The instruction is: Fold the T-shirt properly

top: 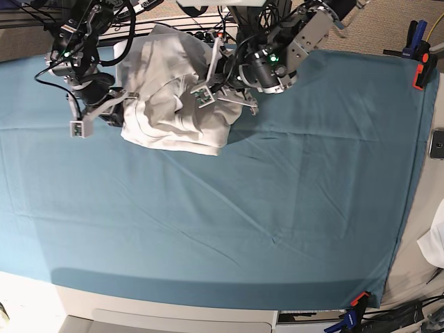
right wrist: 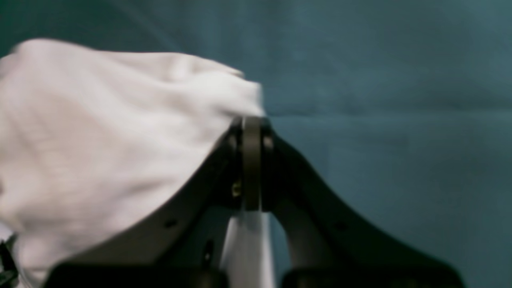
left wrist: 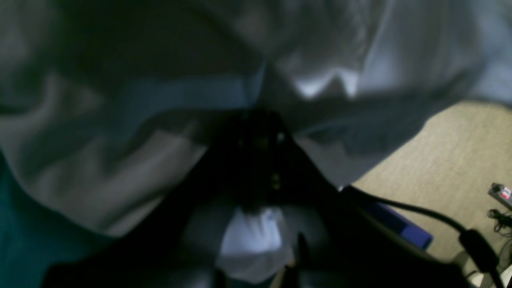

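Note:
The white T-shirt (top: 173, 94) lies bunched and wrinkled at the far left-centre of the teal sheet (top: 243, 201). My left gripper (top: 216, 89) is at the shirt's right side, shut on a fold of it. In the left wrist view the T-shirt (left wrist: 120, 160) drapes all around the dark left gripper (left wrist: 260, 120), and a strip of cloth shows between its fingers. My right gripper (top: 121, 104) holds the shirt's left edge. In the right wrist view the right gripper (right wrist: 252, 128) is shut on the T-shirt (right wrist: 100, 132), raised above the sheet (right wrist: 380, 120).
Clamps (top: 420, 69) pin the sheet at the right edge, with another clamp (top: 359, 300) at the front corner. A phone (top: 437, 144) and a white scrap (top: 433, 243) lie off the right side. Cables (left wrist: 420, 212) and carpet floor (left wrist: 448, 160) show beyond the table's back.

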